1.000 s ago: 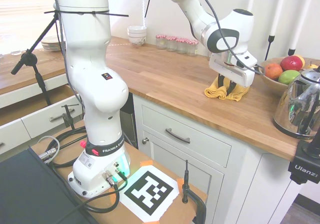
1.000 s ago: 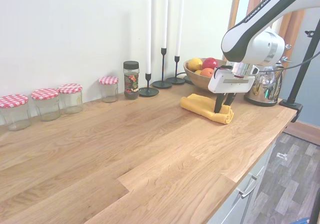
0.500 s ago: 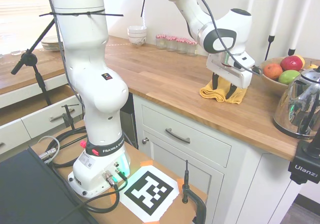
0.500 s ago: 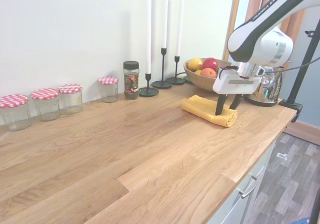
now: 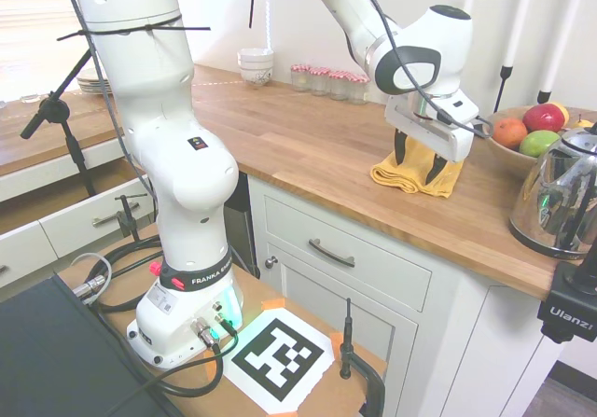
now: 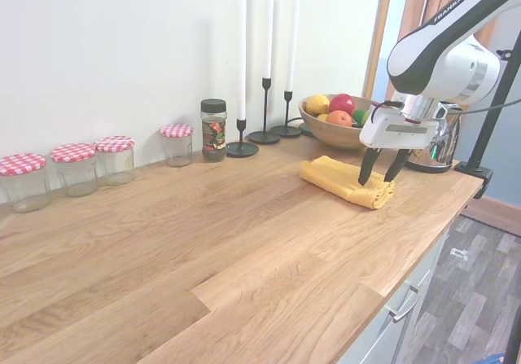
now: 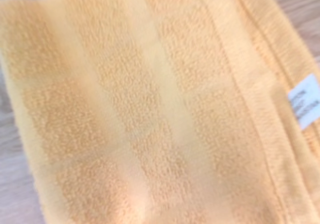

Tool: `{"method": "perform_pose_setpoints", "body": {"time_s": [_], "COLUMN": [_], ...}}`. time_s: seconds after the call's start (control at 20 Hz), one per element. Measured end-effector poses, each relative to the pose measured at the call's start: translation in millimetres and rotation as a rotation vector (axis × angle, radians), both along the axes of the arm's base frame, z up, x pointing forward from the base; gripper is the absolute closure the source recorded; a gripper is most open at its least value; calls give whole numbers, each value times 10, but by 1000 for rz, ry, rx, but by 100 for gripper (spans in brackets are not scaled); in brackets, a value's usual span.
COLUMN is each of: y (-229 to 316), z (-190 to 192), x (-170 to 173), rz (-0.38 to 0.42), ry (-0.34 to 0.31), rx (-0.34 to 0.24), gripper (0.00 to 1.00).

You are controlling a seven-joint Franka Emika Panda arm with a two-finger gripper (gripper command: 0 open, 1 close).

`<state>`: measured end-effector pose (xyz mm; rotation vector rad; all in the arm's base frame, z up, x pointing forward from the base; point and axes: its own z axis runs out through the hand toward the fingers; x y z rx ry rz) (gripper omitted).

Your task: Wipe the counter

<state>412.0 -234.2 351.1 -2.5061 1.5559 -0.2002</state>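
Yellow folded cloth point(image 6: 346, 181) lies on the counter point(image 6: 203, 242) near a fruit bowl point(image 6: 326, 128). Above it, the gripper point(image 6: 381, 168) hangs with fingers spread, grasping nothing.

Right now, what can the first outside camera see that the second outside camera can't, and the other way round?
Only the first exterior view shows the white cabinets under the counter, the stacked white bowls and the arm's base on a small tagged table.

Only the second shows the spice jar and three tall candlesticks.

Both show the wooden counter, the folded yellow towel, the fruit bowl, the kettle and the hand, open over the towel.
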Motion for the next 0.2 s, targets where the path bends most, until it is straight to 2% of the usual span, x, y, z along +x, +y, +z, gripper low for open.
{"method": "perform_pose_setpoints", "body": {"time_s": [0.2], "y": [-28], "z": [168], "x": [-55], "rz": [5], "ry": [-22], "rx": [-2], "gripper": [0]}}
